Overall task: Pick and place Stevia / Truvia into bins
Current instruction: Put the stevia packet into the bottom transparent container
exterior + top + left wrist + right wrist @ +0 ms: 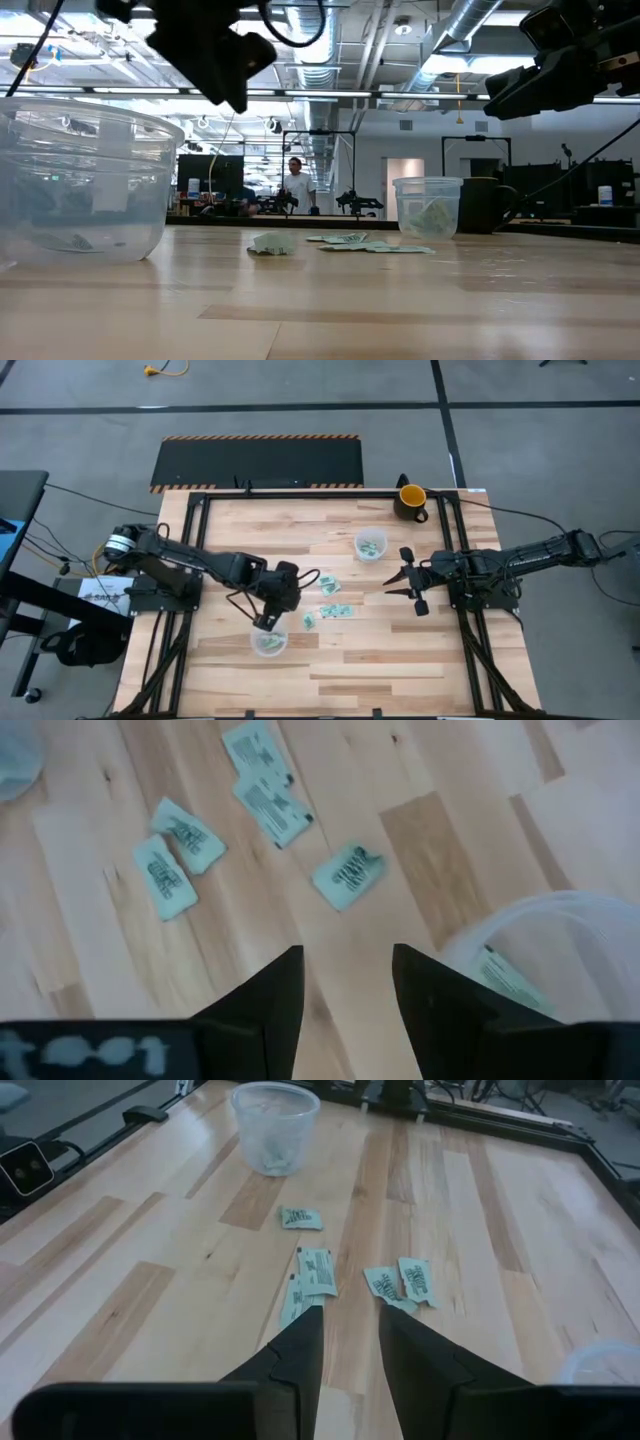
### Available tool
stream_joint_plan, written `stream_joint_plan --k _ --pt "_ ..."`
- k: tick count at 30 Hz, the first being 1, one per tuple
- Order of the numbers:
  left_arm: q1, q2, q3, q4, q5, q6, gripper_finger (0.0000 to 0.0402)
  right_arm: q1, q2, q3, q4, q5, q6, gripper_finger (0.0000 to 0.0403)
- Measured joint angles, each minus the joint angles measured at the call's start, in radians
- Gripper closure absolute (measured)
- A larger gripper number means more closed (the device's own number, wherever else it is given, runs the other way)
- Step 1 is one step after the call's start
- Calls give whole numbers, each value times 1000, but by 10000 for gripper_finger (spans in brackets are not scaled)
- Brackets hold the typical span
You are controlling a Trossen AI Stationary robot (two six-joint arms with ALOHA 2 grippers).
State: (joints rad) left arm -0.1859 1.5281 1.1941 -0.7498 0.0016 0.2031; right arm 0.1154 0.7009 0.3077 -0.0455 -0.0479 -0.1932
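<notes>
Several light green and white Stevia sachets lie flat on the wooden table between two clear plastic bins. The near bin has a sachet on its bottom. The far bin also holds sachets. My left gripper hangs open just above the near bin's far rim, with nothing between its fingers. My right gripper waits open above the table's right part, pointing toward the loose sachets.
A dark mug with a yellow inside stands at the table's far right, beyond the far bin. The table's black frame rails run along its edges. A person stands far off in the room behind.
</notes>
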Motion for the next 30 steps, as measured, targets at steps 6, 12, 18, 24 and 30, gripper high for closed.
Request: stream_joint_plan --k 6,12,18,24,30 --pt "57 99 73 -18 65 16 257 0 0 0 0 0 0 310" --pt "83 235 196 -89 96 98 257 0 0 0 -1 0 1 310" --pt "82 372 366 -156 97 140 257 0 0 0 -1 0 2 310" --pt "82 503 512 -235 96 10 257 0 0 0 -7 0 2 310" --pt "69 553 565 -274 153 -190 257 0 0 0 -10 0 2 310"
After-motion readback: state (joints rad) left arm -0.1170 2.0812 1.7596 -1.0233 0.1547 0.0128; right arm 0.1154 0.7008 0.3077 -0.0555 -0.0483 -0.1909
